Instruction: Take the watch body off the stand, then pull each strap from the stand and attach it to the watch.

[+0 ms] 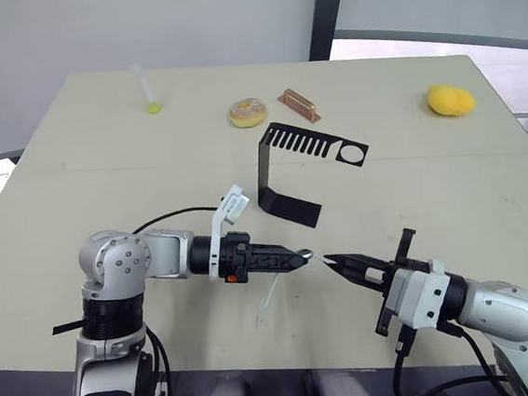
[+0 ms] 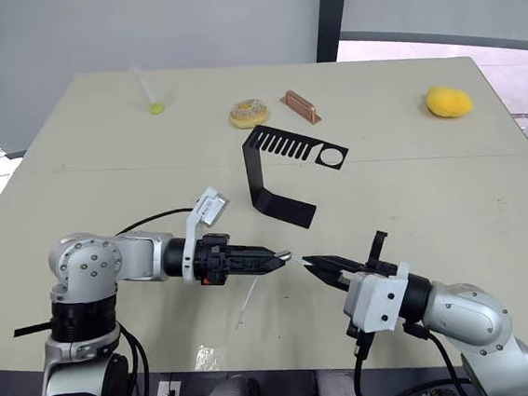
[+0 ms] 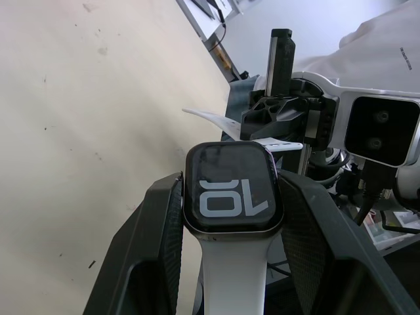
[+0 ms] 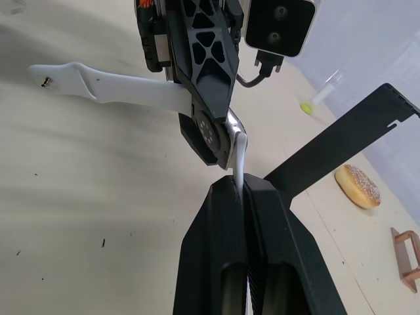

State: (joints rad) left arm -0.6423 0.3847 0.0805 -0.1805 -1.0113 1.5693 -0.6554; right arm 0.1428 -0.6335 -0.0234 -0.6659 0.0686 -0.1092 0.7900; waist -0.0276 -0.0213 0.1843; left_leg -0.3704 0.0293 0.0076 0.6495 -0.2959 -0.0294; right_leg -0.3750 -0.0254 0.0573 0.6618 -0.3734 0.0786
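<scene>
My left gripper [image 1: 295, 259] is shut on the watch body [image 3: 231, 190], a small black case whose screen shows pale digits. One white strap [image 3: 233, 275] is attached to it and hangs toward the table [image 1: 75, 179]. My right gripper [image 1: 337, 263] is shut on the other white strap [image 4: 241, 157], whose free end touches the edge of the watch body [image 4: 233, 126]. The two grippers meet tip to tip above the table's near edge. The black stand [image 1: 290, 172] sits behind them in mid-table with nothing on it.
Along the far side lie a clear tube with a yellow-green end [image 1: 149, 95], a doughnut [image 1: 247, 112], a copper-coloured handle piece [image 1: 299, 104] and a yellow lump [image 1: 450, 99]. A black cable [image 1: 168, 217] runs over the table beside my left arm.
</scene>
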